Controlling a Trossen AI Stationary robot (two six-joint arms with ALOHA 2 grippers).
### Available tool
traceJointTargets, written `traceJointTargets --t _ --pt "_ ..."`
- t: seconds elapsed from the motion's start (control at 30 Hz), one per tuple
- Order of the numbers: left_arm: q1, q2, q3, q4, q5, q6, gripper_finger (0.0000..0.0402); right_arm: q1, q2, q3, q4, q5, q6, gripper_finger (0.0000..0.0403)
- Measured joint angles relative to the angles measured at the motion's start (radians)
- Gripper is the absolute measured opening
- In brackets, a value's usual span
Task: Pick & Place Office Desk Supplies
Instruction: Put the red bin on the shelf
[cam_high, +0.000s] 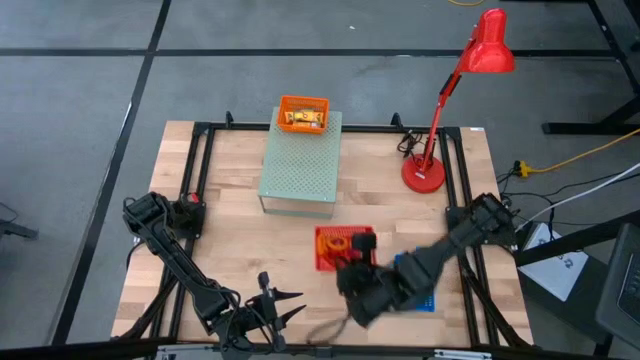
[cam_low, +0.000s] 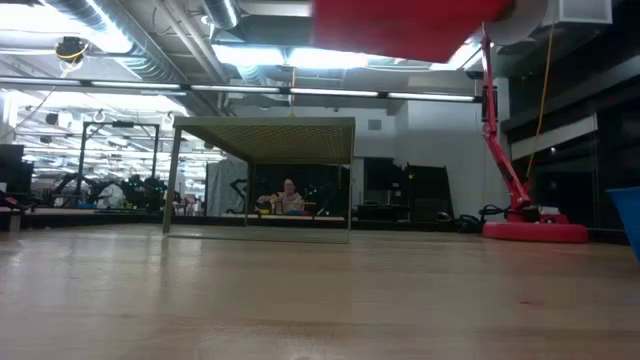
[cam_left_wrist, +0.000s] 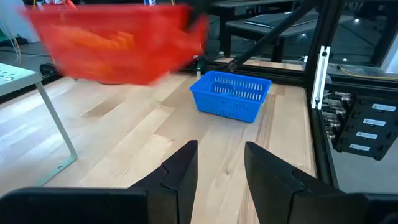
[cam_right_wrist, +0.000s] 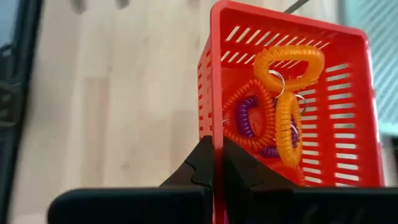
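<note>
Pinching the red basket (cam_right_wrist: 292, 93) by its wall, the right gripper (cam_right_wrist: 214, 165) carried its coil rings (cam_right_wrist: 280, 102) aloft; left gripper (cam_left_wrist: 221, 171) waited, fingers apart.

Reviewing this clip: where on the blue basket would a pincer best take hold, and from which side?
Grip the blue basket by its top rim, from above: it sits upright and open-topped on the table, with thin slotted walls one finger could slip inside. The open left pincer faces it.
</note>
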Motion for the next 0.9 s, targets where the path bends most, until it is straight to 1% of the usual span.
traceJointTargets --t 0.07,0.27,0.43,0.6,0.7,0.9 --pt "0.000 0.000 0.000 0.000 0.000 0.000 0.0129 -0.049 0.000 0.041 -0.013 -0.025 -0.072 0.0010" --pt "0.000 0.000 0.000 0.000 0.020 0.000 0.0129 -0.220 -0.033 0.124 -0.010 -0.145 -0.272 0.0010" --pt "0.000 0.000 0.000 0.000 0.021 0.004 0.0129 -0.407 -0.083 0.193 0.002 -0.257 -0.431 0.0010" --pt "0.002 0.000 0.000 0.000 0.022 0.000 0.0129 -0.577 -0.072 0.219 0.062 -0.338 -0.536 0.0010" --pt "0.007 0.000 0.000 0.003 0.022 -0.001 0.0129 -0.637 -0.036 0.209 0.084 -0.340 -0.580 0.0010" --pt "0.017 0.000 0.000 0.077 0.011 -0.004 0.0129 -0.691 0.057 0.208 0.180 -0.300 -0.653 0.0010"
